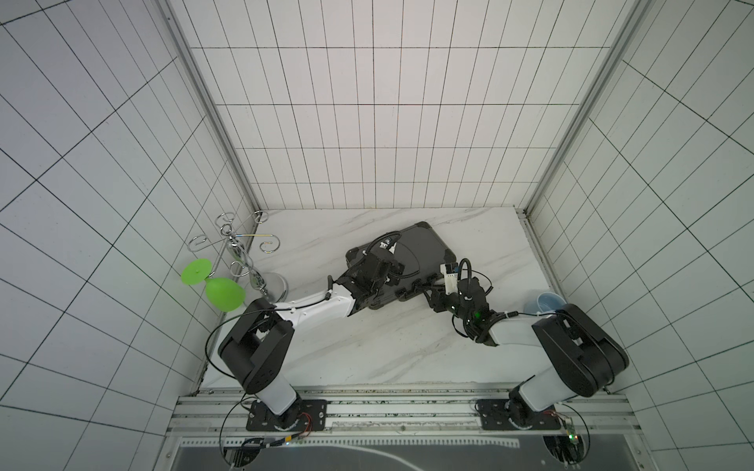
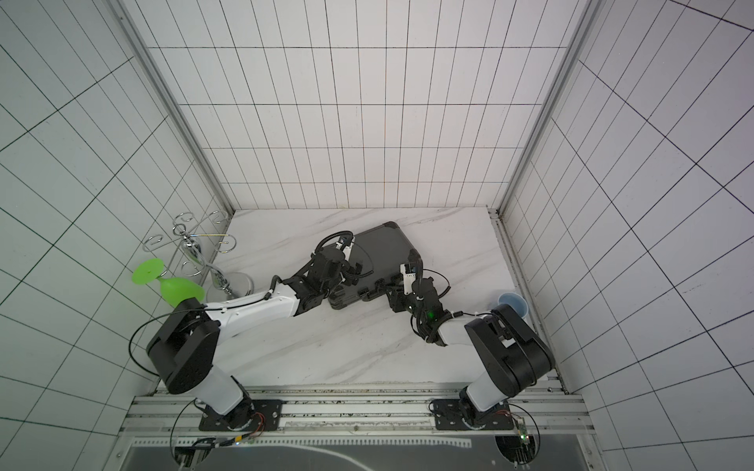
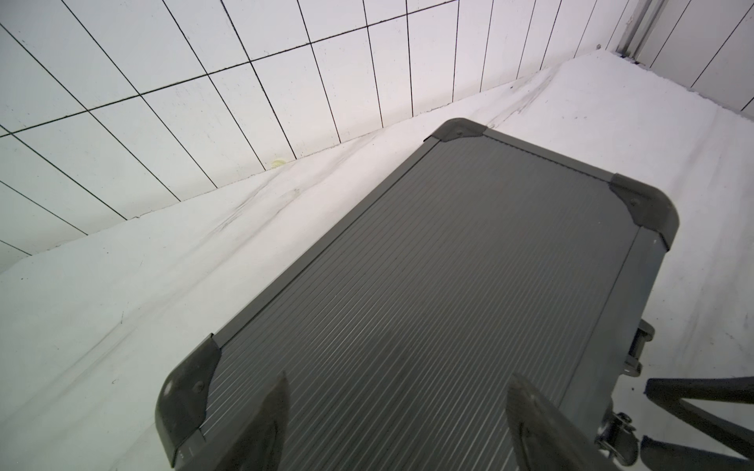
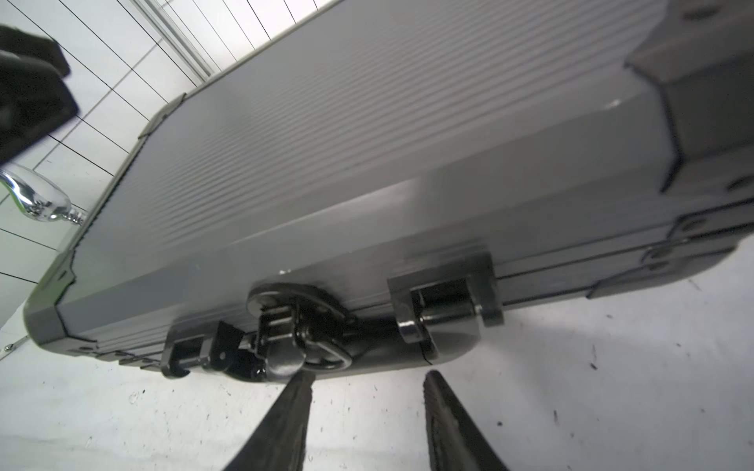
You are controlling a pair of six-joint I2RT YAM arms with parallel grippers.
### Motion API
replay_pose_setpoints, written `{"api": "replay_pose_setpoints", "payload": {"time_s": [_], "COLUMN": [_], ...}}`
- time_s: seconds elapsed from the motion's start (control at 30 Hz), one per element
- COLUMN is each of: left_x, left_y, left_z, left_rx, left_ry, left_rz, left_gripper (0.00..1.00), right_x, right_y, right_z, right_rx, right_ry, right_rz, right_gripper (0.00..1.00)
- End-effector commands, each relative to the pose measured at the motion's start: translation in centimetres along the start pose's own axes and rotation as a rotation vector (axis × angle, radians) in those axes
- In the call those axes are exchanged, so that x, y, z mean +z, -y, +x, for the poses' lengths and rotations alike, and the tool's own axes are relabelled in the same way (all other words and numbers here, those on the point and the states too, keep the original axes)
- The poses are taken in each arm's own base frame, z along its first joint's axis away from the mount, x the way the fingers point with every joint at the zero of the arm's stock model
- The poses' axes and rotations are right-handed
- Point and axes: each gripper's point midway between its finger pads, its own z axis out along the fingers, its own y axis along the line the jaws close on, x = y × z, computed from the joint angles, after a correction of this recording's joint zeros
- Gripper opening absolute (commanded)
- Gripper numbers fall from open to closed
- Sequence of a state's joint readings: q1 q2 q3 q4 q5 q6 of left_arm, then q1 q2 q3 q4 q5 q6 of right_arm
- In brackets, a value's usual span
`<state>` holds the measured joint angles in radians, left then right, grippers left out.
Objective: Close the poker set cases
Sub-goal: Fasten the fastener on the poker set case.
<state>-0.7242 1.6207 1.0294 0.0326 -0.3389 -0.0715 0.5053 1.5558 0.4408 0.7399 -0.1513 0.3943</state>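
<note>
The poker set case (image 1: 424, 248) (image 2: 383, 248) is a black ribbed hard case with corner caps. It lies at an angle on the marble table, its lid down on its base. My left gripper (image 1: 387, 271) (image 2: 353, 271) hovers over the lid's near end. In the left wrist view this gripper (image 3: 399, 377) is open, with only the ribbed lid (image 3: 428, 285) beneath it. My right gripper (image 1: 431, 292) (image 2: 391, 291) is at the case's front edge. In the right wrist view it (image 4: 367, 375) is open and holds nothing. One of its fingertips (image 4: 300, 387) is right at a ring latch (image 4: 302, 330).
A chrome glass rack (image 1: 240, 253) stands at the table's left edge, with a green plastic wine glass (image 1: 222, 291) hanging from it beside my left arm. A pale blue cup (image 1: 544, 304) stands at the right edge behind my right arm. Tiled walls close three sides.
</note>
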Motion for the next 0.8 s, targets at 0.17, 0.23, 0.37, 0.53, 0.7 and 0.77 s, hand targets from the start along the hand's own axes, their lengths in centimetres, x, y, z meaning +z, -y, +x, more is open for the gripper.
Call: {"api": "replay_pose_setpoints", "payload": {"time_s": [0.17, 0.23, 0.37, 0.53, 0.7, 0.77], "left_x": [1.3, 1.5, 1.7, 2.2, 3.4, 3.7], "left_y": [-1.0, -1.3, -1.8, -3.0, -3.7, -3.7], "left_z": [0.3, 0.5, 0.9, 1.6, 3.4, 4.3], "left_rx": [-0.072, -0.085, -0.094, -0.115, -0.156, -0.161], "left_ry": [-0.03, -0.036, -0.051, -0.067, -0.11, -0.128], "left_rz": [0.02, 0.019, 0.013, -0.008, 0.001, 0.003], "left_gripper": [0.84, 0.84, 0.85, 0.86, 0.86, 0.86], "right_x": [-0.2, 0.3, 1.2, 1.7, 2.3, 2.7], "right_y": [0.5, 0.2, -0.5, -2.0, -3.4, -3.3], "right_z": [1.5, 1.0, -0.6, -2.2, -4.2, -5.0], "right_rx": [-0.029, -0.038, -0.052, -0.062, -0.082, -0.091], "right_ry": [-0.04, -0.028, -0.003, 0.032, 0.067, 0.084], "right_rz": [0.036, 0.026, 0.006, -0.051, -0.098, -0.079], "right_gripper": [0.47, 0.47, 0.47, 0.47, 0.47, 0.47]}}
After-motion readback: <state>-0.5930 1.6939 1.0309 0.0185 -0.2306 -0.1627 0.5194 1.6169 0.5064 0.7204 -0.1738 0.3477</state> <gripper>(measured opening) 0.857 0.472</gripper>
